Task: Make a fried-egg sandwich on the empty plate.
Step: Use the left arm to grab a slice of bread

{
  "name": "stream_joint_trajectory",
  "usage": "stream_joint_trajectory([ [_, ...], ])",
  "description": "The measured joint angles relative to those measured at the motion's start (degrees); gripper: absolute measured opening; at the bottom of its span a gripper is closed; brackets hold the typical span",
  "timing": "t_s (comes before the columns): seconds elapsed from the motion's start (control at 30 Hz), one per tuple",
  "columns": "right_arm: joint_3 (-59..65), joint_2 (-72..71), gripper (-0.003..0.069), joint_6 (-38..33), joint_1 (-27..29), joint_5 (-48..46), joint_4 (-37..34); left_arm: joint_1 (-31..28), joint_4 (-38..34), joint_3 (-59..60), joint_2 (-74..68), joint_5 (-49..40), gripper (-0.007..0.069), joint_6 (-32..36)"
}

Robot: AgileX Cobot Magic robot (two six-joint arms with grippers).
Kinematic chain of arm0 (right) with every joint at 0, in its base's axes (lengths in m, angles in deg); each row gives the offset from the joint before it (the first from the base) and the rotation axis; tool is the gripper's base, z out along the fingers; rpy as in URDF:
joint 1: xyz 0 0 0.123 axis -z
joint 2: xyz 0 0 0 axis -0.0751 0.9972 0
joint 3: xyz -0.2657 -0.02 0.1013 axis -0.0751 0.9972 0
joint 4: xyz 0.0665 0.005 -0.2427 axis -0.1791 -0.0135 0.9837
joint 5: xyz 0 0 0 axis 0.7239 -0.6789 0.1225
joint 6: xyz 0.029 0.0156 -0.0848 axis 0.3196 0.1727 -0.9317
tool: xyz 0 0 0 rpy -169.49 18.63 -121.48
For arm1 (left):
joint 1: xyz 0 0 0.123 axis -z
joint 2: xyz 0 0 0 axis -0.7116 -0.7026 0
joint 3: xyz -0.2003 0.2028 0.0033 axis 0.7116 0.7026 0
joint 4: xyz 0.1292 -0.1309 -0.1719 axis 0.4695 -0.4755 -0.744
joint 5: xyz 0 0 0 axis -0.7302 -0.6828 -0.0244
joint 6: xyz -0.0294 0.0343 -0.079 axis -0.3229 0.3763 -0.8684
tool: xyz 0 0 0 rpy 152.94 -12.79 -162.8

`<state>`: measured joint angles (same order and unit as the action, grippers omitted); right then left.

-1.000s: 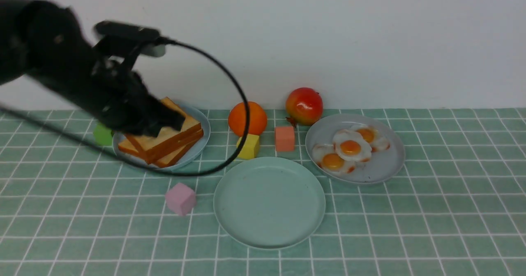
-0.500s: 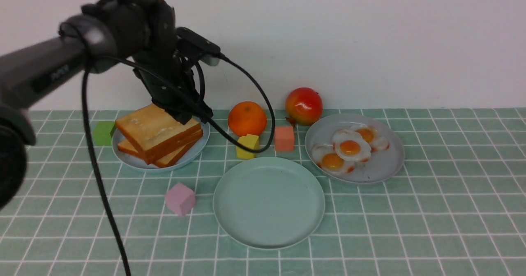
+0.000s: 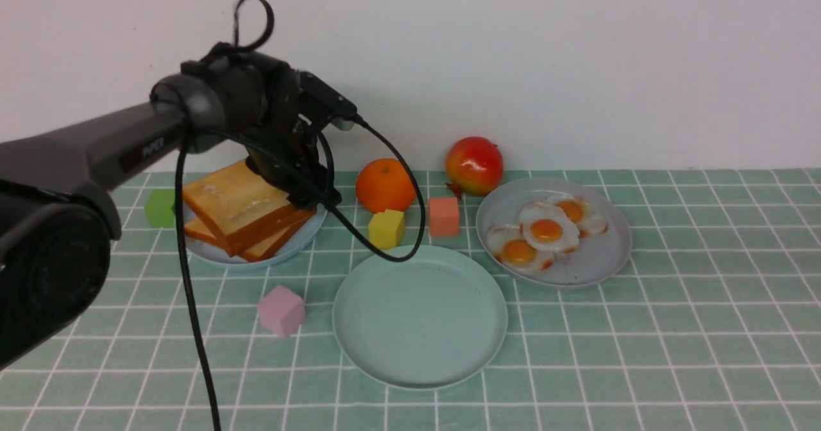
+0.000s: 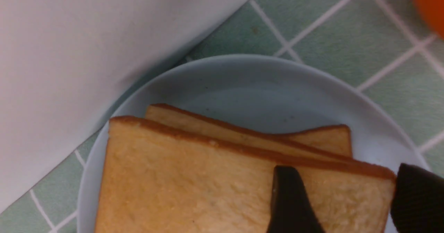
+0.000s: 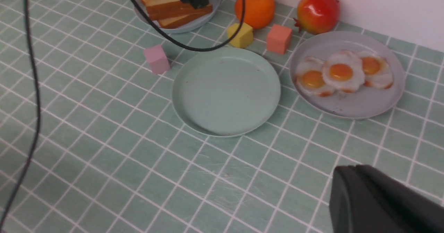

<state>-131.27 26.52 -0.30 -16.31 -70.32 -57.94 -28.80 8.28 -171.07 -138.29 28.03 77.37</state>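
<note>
We see left gripper (image 4: 350, 170) tilted down at toast stack (image 3: 240, 206), fingers wide; right gripper (image 5: 353, 172) closed. Mint-green plate (image 3: 420, 319) sits on white-gridded green surface (image 3: 641, 360), pale wall (image 3: 577, 65) behind.

A plain, pale whitish wall (image 3: 577, 65) rises behind a tabletop (image 3: 705, 354) covered in muted green with a white grid, its lines running up to the wall's foot under soft, even light.
</note>
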Motion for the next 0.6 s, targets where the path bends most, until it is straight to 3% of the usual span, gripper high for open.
stream_joint_trajectory([
  [0.13, 0.0, 0.0, 0.0013, 0.11, 0.0, 0.0, -1.97, 0.0, 0.56, -0.38, -0.26, 0.22, 0.034, -1.04],
  [0.4, 0.0, 0.0, 0.0019, 0.11, 0.0, 0.0, -3.17, 0.05, 0.56, -0.61, -0.19, -0.51, 0.0123, -1.41],
  [0.6, 0.0, 0.0, 0.0021, 0.11, 0.0, 0.0, -3.3, 0.18, 0.61, -0.49, 1.76, -2.98, 0.0121, -1.42],
])
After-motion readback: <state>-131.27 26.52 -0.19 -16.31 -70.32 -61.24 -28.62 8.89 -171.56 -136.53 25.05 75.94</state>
